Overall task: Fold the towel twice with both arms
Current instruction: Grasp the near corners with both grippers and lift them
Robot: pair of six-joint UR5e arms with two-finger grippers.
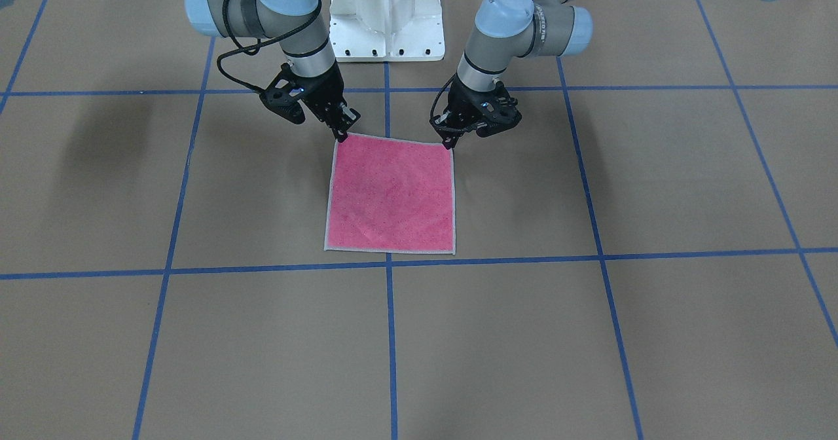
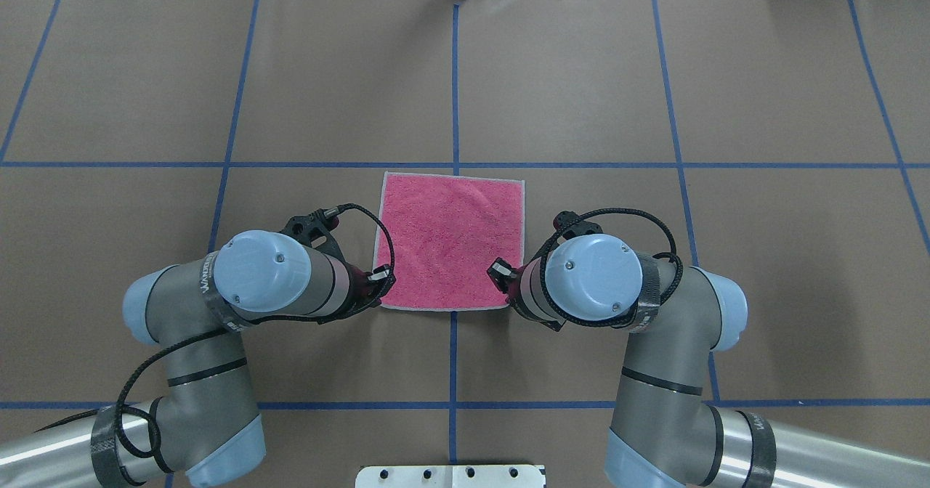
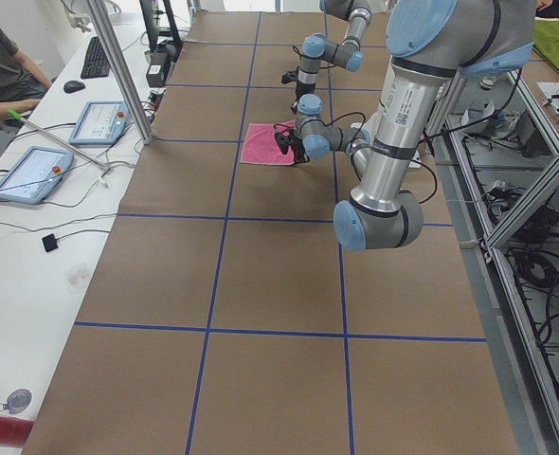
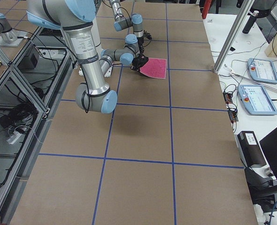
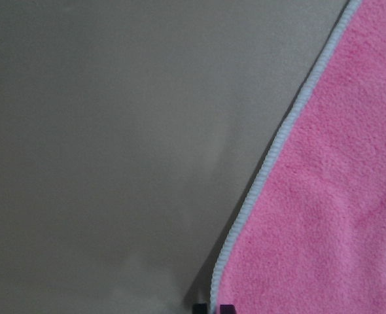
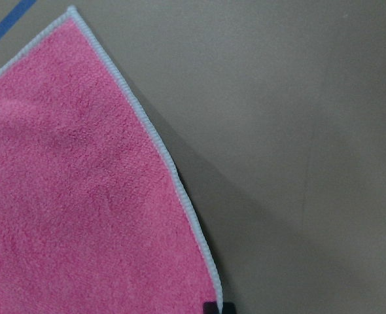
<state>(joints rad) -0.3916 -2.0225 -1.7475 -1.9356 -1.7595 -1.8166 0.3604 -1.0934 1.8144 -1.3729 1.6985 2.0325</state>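
The towel (image 1: 391, 194) lies flat on the brown table, pink face up, with light grey edging; it also shows in the overhead view (image 2: 450, 237). My left gripper (image 1: 450, 142) is down at the towel's robot-side corner on my left. In the left wrist view its tips (image 5: 212, 307) sit close together on the edging. My right gripper (image 1: 342, 133) is at the other robot-side corner. In the right wrist view its tips (image 6: 218, 307) pinch the edging, and a shadow shows under that edge. In the overhead view both wrists hide the fingertips.
The white bolted pedestal (image 1: 386, 14) stands behind the towel, between the arms. Blue tape lines (image 1: 390, 335) grid the table. Tablets and a seated person (image 3: 5, 76) are beyond the table's far side.
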